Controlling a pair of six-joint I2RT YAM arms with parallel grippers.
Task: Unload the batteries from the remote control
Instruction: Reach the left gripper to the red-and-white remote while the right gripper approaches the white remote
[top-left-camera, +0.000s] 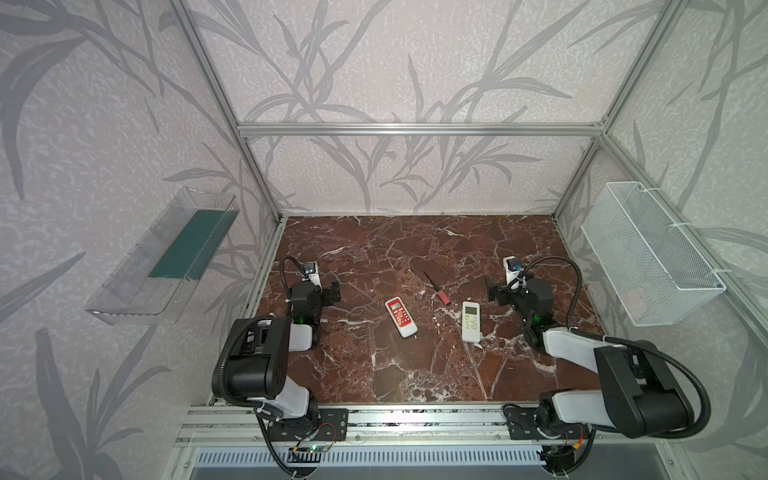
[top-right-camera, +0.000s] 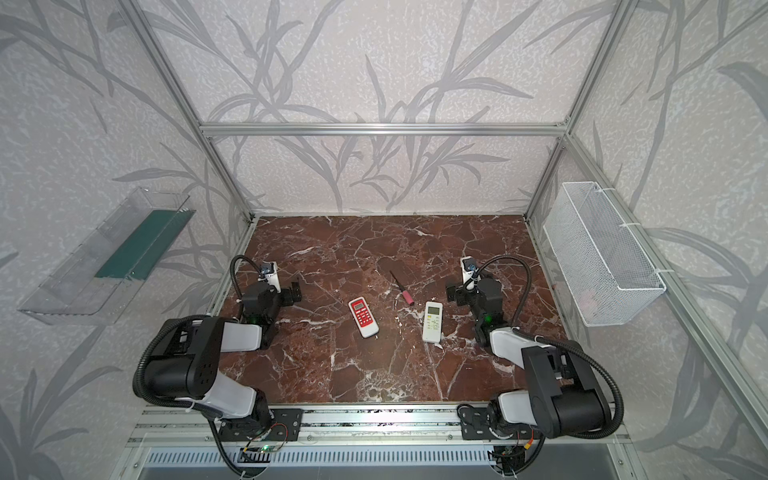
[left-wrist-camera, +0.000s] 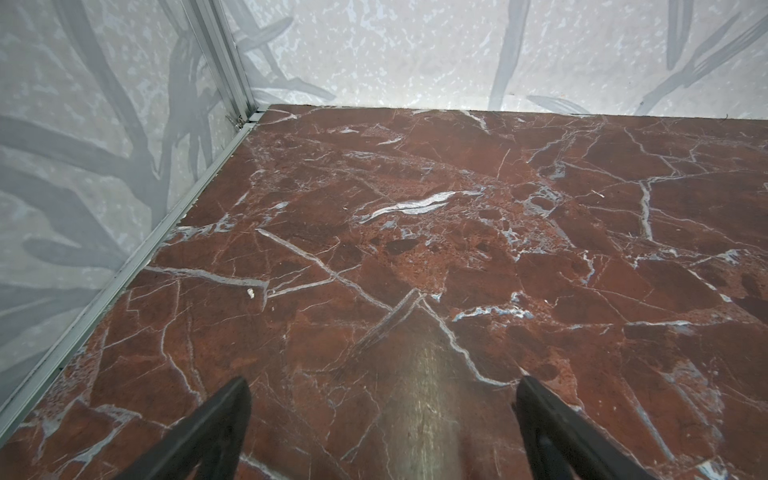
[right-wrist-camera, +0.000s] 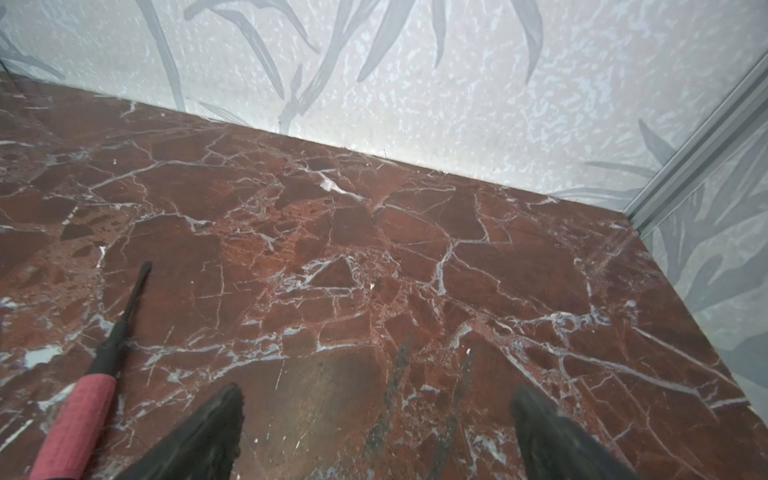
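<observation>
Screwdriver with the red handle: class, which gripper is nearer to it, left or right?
Right. The right gripper hangs open just right of the screwdriver in a top view; the left gripper, also open, is farther away on its left.

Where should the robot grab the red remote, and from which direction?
Grip the red remote across its two long edges near the middle, coming straight down from above. It lies flat and face up on the table, likely slim enough for open jaws, with both long edges clear of the screwdriver.
</observation>
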